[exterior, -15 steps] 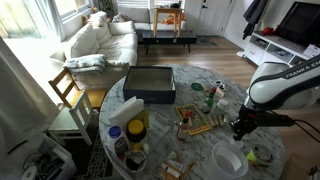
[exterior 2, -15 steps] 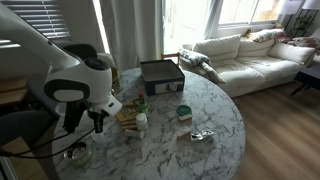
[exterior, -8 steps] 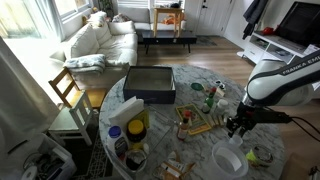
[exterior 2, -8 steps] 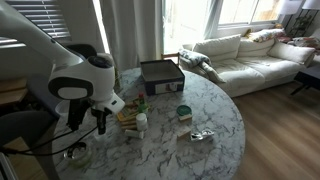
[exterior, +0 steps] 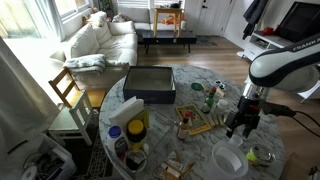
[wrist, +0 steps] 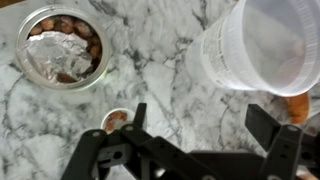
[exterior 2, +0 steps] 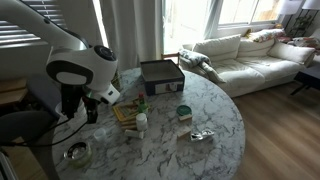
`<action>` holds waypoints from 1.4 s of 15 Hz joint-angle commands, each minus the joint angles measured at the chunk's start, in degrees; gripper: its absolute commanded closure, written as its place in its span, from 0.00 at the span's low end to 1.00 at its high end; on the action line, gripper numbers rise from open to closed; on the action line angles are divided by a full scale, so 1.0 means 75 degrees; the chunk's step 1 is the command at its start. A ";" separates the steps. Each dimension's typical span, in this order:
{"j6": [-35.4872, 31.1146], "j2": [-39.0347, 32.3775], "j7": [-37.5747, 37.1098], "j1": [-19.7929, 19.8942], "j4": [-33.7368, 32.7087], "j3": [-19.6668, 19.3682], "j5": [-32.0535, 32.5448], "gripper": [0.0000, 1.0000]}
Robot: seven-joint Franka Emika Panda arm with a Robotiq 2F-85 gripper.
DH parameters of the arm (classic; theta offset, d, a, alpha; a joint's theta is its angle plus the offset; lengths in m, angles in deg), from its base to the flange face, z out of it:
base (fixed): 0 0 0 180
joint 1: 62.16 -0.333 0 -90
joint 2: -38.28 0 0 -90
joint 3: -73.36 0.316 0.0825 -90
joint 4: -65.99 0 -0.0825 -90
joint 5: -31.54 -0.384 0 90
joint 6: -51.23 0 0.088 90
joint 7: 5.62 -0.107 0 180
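Although the pincer point(wrist: 200, 112) is seen spread wide and empty, nothing but bare marble bench point(wrist: 160, 60) is caught between its jaws. The nearest thing, a small round cup point(wrist: 116, 120), is found just outside one fingertip point(wrist: 139, 108) and is partly hidden by the linkage. Since it is round, no long axis is offered. A foil-lined bowl point(wrist: 62, 45) of nuts is set farther out on that same side. A clear tub point(wrist: 262, 45) is placed beyond the opposite finger. Both are kept apart from the pincer. In an exterior view the arm point(exterior: 275, 65) is shown arched high with the wrist turned down at a slant, and the pincer is held seemingly clear of the bench.
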State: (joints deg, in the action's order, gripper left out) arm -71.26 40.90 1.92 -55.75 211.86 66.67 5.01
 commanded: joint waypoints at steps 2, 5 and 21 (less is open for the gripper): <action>0.1145 0.0335 0.0940 -0.0281 0.0010 0.0177 -0.0094 0.00; 0.1078 0.0261 0.1091 -0.0512 0.0050 0.0400 0.0067 0.00; -0.2032 0.0362 -0.0024 -0.0997 0.0365 0.1074 0.2262 1.00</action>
State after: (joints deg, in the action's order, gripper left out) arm -84.14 41.80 4.68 -62.37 213.59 73.93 18.12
